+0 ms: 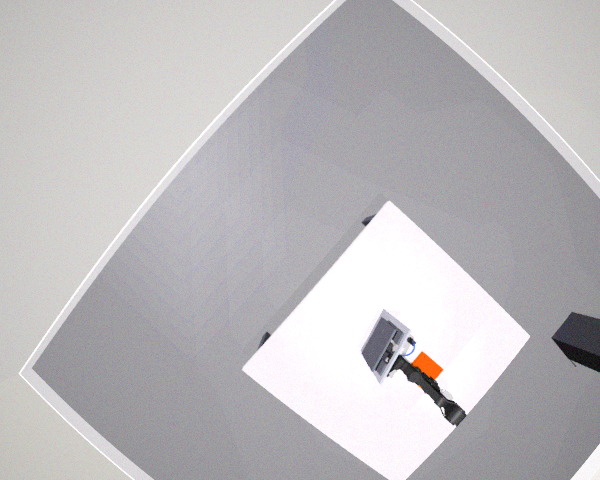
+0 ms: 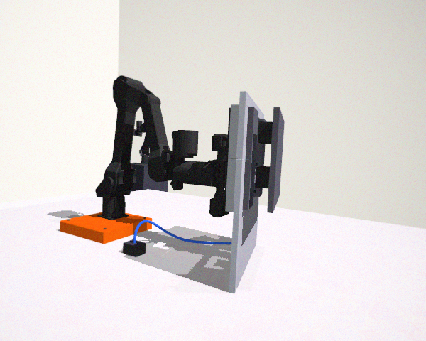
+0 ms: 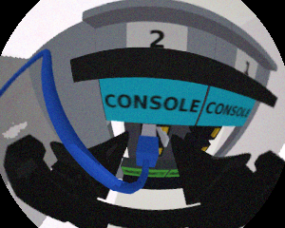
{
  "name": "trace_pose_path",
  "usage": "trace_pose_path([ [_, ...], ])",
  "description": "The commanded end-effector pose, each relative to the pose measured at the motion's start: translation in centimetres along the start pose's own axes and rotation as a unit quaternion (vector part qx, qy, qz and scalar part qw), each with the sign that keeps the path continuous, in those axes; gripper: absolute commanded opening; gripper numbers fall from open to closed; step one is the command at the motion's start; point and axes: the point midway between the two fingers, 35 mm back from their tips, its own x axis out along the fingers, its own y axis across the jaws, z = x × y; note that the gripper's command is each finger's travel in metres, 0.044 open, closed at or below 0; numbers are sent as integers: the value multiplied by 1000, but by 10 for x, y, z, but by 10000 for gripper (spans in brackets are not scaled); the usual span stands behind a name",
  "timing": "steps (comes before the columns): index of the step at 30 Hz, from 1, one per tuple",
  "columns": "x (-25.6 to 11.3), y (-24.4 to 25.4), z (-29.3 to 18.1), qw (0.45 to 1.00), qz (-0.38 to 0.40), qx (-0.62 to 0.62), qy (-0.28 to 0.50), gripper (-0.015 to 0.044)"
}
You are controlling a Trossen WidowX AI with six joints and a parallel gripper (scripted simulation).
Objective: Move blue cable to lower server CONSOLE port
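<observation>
The blue plug (image 3: 147, 151) points away from the camera, its grey front end at the opening under the large CONSOLE label (image 3: 153, 102) of the server marked 2. Whether it is latched cannot be told. My gripper (image 3: 150, 136) is open, with one black finger on each side of the plug and a gap visible beside it. The blue cable (image 3: 68, 138) (image 2: 191, 240) runs from the plug in a loop to the left. A second CONSOLE label (image 3: 227, 109) belongs to the server marked 1, on the right in the wrist view. The fingertips are hidden in the top and exterior views.
The grey upright rack panel (image 2: 244, 256) stands in front of the arm on the white table (image 2: 96, 293). A black block (image 2: 133, 248) (image 1: 410, 340) holds the cable's far end. The orange arm base (image 2: 82, 231) (image 1: 427, 365) is behind it.
</observation>
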Motion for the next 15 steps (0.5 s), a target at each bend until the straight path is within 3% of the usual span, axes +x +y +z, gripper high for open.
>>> trace_pose_path([
  [1, 0, 0, 0, 1000, 0, 0, 0, 367],
  [4, -2, 0, 0, 1000, 0, 0, 0, 440],
  [15, -9, -7, -2, 1000, 0, 0, 0, 440],
])
